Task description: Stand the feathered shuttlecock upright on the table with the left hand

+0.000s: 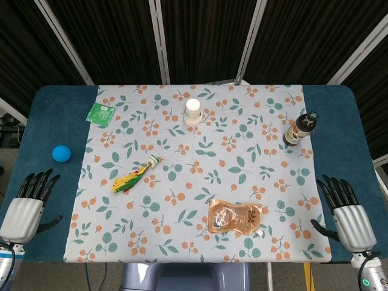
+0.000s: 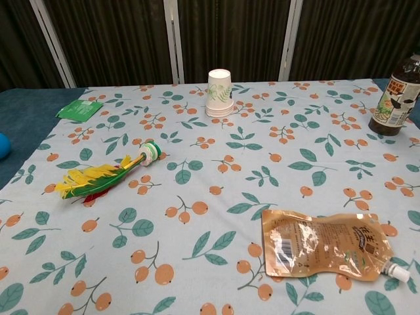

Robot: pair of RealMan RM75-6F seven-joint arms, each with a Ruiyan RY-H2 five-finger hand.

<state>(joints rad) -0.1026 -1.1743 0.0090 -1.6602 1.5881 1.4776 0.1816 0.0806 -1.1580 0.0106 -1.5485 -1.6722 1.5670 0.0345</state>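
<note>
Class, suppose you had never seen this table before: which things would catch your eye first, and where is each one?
Likely first the yellow, green and red feathered shuttlecock, lying flat left of centre on the leaf-and-berry printed tablecloth. Next, the bright blue ball on the dark blue table edge at far left, and the dark glass bottle standing at the right.

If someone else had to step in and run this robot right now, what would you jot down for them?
Left hand: open, holding nothing, at the near left table edge.
Right hand: open, holding nothing, at the near right edge.
Feathered shuttlecock: lying on its side on the floral tablecloth, base toward the upside-down paper cup, feathers toward the left hand.
Done: nothing; it is untouched.
Left: reach with the left hand, grasp it, and stand it upright.
</note>
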